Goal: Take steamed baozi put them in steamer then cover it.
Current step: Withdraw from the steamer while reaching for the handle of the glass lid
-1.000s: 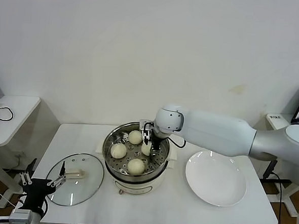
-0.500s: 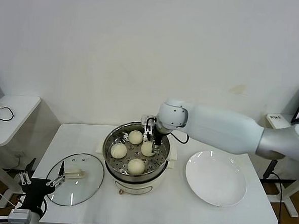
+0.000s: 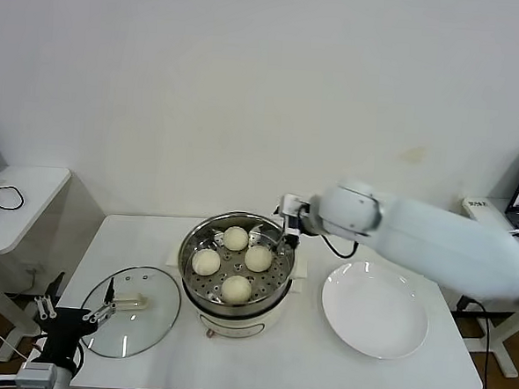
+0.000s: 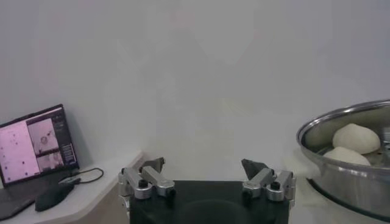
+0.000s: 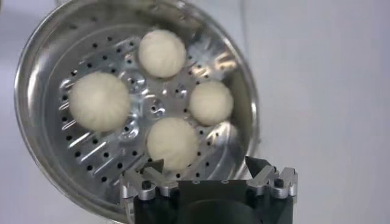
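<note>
Nearest the robot, at the table's front left corner, the left gripper waits with jaws spread and empty, just beside the lid lying flat on the tabletop. Mid-table, all four buns sit on the perforated tray of the uncovered steamer, with the bare white plate to its right. Farther back, the right gripper hangs over the steamer's far right rim, jaws wide apart, holding nothing and clear of the buns.
</note>
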Robot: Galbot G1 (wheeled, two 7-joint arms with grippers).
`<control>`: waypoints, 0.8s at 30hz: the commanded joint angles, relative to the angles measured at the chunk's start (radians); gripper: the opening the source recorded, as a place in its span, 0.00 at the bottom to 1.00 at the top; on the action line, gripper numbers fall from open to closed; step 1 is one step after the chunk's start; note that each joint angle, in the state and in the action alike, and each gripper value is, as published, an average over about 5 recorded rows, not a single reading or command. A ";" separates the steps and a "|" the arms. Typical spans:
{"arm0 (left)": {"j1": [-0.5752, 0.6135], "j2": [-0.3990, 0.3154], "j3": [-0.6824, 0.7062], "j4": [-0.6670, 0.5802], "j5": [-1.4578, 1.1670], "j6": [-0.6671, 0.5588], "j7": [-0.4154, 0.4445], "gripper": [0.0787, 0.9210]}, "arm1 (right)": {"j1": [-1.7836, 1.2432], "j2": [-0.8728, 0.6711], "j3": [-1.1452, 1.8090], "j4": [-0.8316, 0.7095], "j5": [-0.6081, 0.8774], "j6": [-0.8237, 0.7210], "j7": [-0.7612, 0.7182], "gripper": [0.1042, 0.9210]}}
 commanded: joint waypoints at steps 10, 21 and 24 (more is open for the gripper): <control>-0.002 -0.017 0.027 0.037 0.045 -0.052 0.021 0.88 | -1.482 0.017 1.384 0.202 -0.264 0.736 0.473 0.88; -0.023 0.020 0.023 0.168 0.417 -0.163 0.039 0.88 | -1.777 0.476 1.817 0.157 -0.331 0.898 0.238 0.88; -0.027 0.058 0.002 0.230 0.600 -0.180 0.038 0.88 | -1.820 0.531 1.868 0.177 -0.309 0.876 0.219 0.88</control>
